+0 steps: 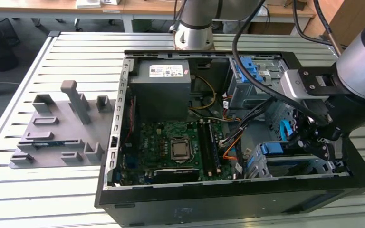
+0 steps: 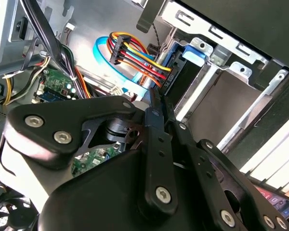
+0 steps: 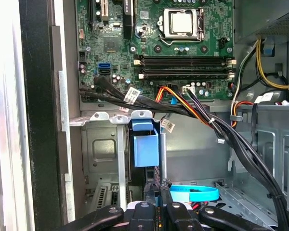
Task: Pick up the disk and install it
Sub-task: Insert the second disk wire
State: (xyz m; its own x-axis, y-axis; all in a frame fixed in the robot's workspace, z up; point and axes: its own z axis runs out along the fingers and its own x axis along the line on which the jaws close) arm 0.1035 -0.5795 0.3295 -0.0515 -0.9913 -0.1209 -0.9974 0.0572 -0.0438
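Disk [image 3: 145,147], blue plastic-framed slab, caged.

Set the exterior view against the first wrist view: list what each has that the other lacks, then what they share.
Exterior view, not the first wrist view: the grey fixture block on the slatted table beside the computer case, and the arm's base behind it. First wrist view, not the exterior view: the white tags on the black cable bundle, and the blue ports at the board's edge. Shared: the green motherboard with its CPU socket, and the orange wires.
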